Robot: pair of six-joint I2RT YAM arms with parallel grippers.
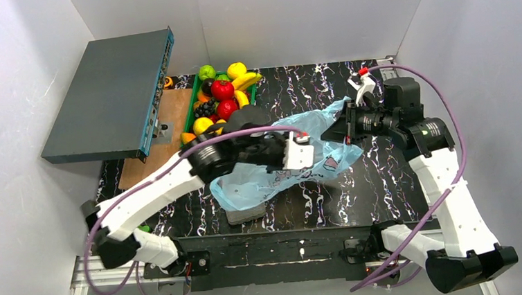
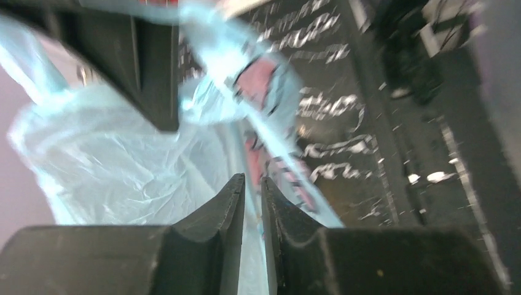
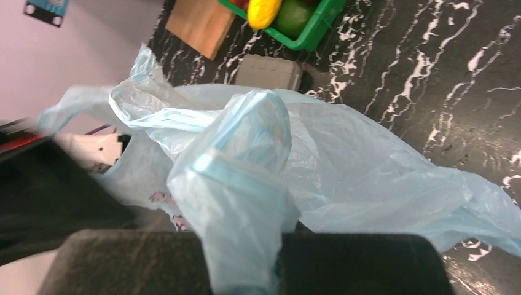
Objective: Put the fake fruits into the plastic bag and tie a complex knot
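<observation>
The light-blue plastic bag [image 1: 284,170] hangs crumpled above mid-table, from my right gripper. My left gripper [image 1: 314,147] is slightly open beside the bag [image 2: 123,166]; in the left wrist view its jaws [image 2: 253,184] stand almost together with plastic showing through the gap. My right gripper [image 1: 328,134] is shut on a thin fold of the bag [image 3: 246,160], which covers the jaws in the right wrist view [image 3: 242,252]. The fake fruits [image 1: 223,91] lie piled in the green tray [image 1: 190,114] at the back. I see no fruit in the bag, and no knot shows.
A large blue-grey box [image 1: 109,95] leans at the back left beside a wooden board [image 1: 172,112]. A grey ribbed case [image 1: 245,214] lies under the bag's near end and shows in the right wrist view [image 3: 267,72]. White walls enclose the table.
</observation>
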